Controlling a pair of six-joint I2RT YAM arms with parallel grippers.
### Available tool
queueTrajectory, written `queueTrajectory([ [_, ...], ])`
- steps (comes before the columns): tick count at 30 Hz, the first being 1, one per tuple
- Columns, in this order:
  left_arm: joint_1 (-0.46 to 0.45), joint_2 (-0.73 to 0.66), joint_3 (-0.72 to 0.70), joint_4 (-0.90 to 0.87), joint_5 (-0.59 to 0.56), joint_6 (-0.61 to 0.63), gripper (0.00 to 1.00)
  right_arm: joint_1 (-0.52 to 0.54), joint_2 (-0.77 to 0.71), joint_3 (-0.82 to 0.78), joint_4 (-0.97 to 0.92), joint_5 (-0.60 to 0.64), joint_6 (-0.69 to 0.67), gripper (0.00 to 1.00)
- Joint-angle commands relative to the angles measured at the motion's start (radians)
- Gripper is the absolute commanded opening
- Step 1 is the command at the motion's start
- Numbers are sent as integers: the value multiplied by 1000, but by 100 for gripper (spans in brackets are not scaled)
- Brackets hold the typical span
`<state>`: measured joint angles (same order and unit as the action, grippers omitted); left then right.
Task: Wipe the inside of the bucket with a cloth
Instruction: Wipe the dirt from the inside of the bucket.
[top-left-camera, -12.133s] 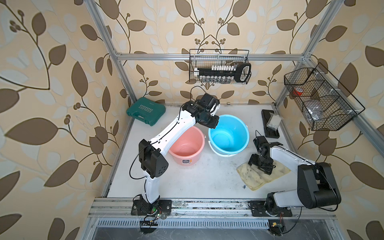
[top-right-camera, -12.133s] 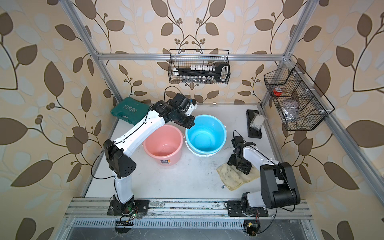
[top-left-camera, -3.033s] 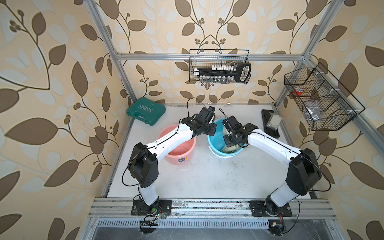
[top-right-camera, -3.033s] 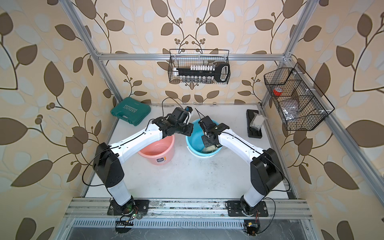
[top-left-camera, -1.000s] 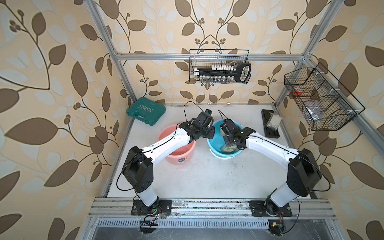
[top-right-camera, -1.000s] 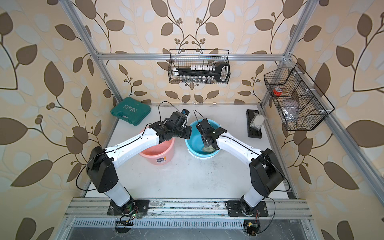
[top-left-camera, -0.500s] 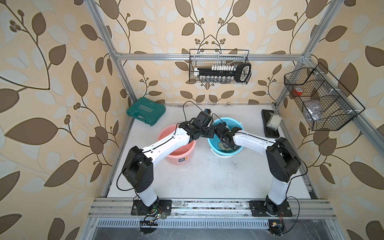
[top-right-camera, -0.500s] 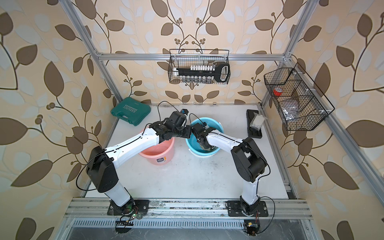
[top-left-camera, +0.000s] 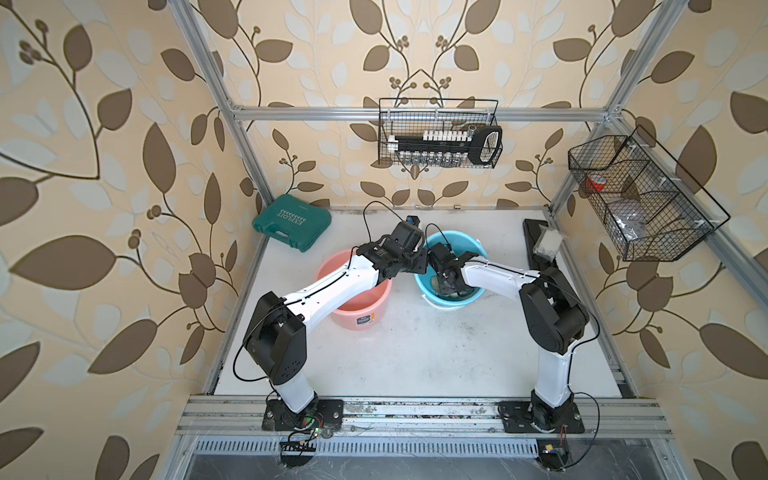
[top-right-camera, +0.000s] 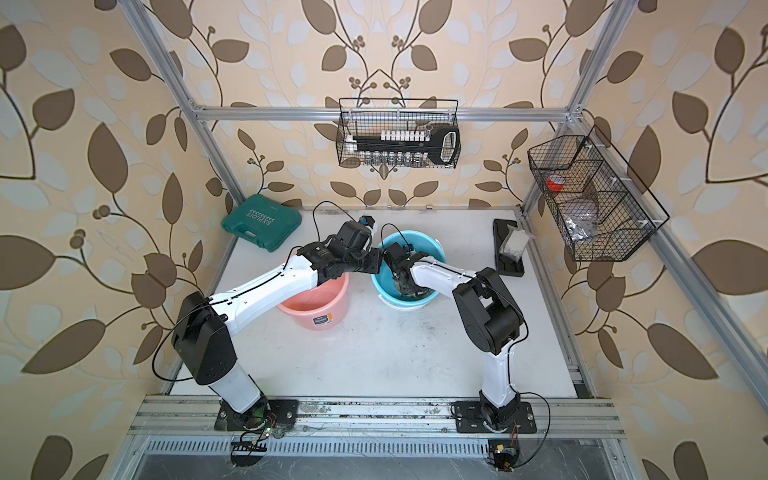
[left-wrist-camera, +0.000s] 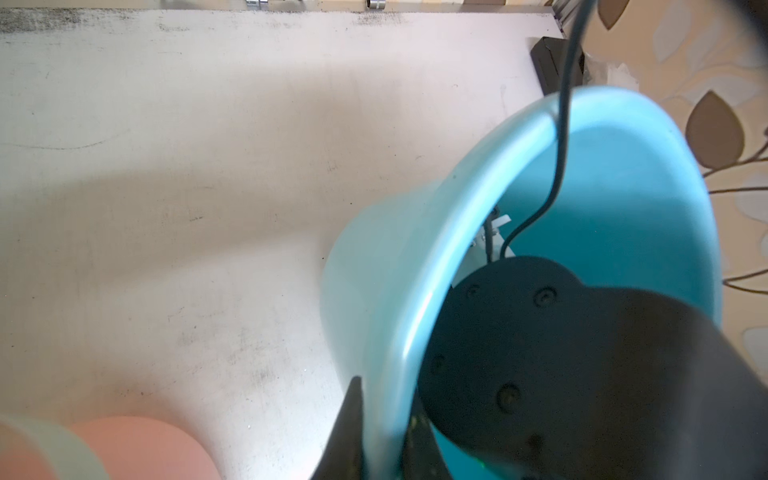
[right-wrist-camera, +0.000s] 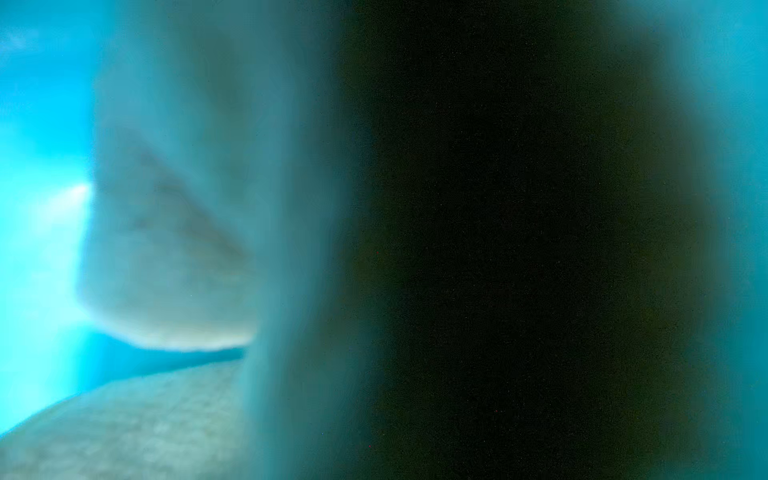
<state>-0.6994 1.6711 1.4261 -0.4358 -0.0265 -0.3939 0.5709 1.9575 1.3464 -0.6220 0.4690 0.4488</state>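
Inside the round light-blue plastic bucket (top-left-camera: 461, 243), the right tool (top-left-camera: 449, 286) sits deep, closed on the soft pale-yellow cloth (right-wrist-camera: 166, 270), which lies low against the wall. Over the last second that arm has folded its elbow inward and carried the cloth toward the side nearest the left tool (left-wrist-camera: 384, 422), still clamped on the rim. Wiping looks underway: another stretch of wall is being covered, with the far side probably left.

Left arm (top-left-camera: 332, 286) and right arm (top-left-camera: 494, 275): white shells, bulky black joints, thin looping black cables (top-left-camera: 371, 208), black bolted base plates (top-left-camera: 540, 417).
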Motion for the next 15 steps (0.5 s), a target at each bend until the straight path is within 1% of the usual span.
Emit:
queueTrajectory([
  [1,-28,-5,-12,-157,134,34,0,-44,7,-11,196,-139,85,0],
  [4,-28,2,-13,-162,133,29,0,-44,-8,-18,270,-217,84,0],
  [9,-28,28,8,-190,131,10,0,-52,-4,-8,321,-304,89,0],
  [12,-28,39,13,-198,130,-10,0,-62,-29,-61,420,-376,89,0],
  [14,-28,47,18,-206,130,-20,0,-70,-41,-87,472,-446,87,0],
  [15,-28,51,20,-207,131,-27,0,-78,-39,-92,496,-506,81,0],
])
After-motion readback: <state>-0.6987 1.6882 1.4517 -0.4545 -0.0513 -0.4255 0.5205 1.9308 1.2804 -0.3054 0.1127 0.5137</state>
